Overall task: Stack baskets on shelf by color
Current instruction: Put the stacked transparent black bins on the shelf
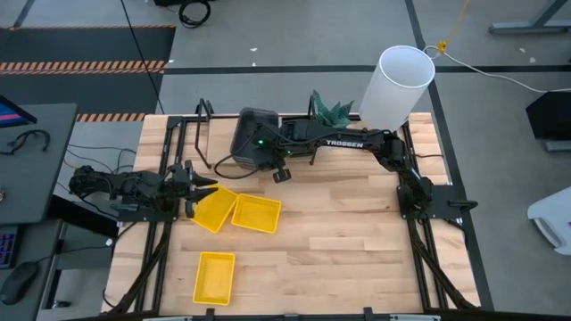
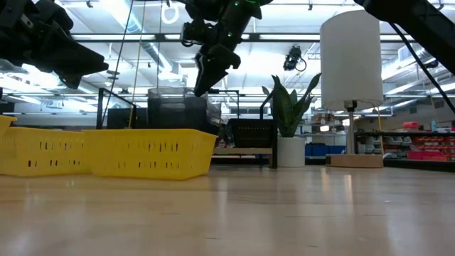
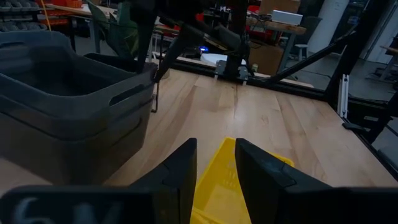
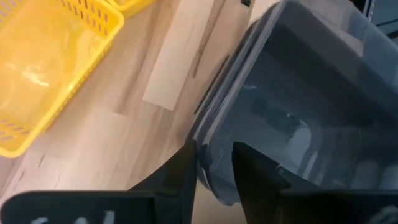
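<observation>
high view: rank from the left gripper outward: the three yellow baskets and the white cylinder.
From the left gripper, at the table's left edge:
1. Tilted yellow basket, right at its fingertips.
2. Middle yellow basket, just past the first, toward the table's centre.
3. Near-edge yellow basket, alone toward the picture's bottom.
4. White cylinder, far corner on the right arm's side.

Perforated plastic yellow basket [image 1: 256, 213], smooth wooden tabletop [image 1: 348, 250]
</observation>
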Controlling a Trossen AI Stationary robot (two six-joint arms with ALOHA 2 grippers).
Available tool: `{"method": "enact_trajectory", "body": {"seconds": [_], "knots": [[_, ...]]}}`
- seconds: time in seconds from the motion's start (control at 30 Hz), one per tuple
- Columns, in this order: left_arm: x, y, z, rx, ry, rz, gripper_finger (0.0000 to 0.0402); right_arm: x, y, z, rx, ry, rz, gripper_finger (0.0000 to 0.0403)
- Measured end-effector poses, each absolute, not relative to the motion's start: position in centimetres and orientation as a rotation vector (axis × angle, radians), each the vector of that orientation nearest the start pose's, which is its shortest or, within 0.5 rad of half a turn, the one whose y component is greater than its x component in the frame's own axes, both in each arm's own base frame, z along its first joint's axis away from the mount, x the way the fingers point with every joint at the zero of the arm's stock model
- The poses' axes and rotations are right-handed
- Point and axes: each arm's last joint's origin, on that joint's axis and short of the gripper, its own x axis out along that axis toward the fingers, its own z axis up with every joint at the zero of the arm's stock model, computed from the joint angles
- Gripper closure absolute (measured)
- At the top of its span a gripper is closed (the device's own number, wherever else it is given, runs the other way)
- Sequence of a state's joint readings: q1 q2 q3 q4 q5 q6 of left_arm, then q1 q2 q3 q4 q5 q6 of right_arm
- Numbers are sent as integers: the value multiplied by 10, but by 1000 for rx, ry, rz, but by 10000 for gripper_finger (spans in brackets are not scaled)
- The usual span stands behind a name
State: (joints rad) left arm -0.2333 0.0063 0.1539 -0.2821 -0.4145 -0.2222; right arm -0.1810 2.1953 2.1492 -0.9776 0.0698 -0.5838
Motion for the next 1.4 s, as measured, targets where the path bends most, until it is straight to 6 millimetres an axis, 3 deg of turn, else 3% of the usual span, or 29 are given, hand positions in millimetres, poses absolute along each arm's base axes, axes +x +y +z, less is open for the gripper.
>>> {"method": "enact_trajectory", "body": {"seconds": [0.3, 0.9, 1.13, 1.4], "knots": [[83, -8, 188, -179, 107, 195, 285, 451, -87, 297, -471, 1093, 64, 308], [83, -8, 188, -179, 107, 195, 285, 439, -111, 294, -451, 1187, 32, 310], [83, -8, 188, -179, 107, 195, 285, 442, -91, 294, -580, 1209, 95, 295], [83, -8, 188, -179, 106, 195, 285, 446, -71, 295, -732, 1239, 49, 239]]}}
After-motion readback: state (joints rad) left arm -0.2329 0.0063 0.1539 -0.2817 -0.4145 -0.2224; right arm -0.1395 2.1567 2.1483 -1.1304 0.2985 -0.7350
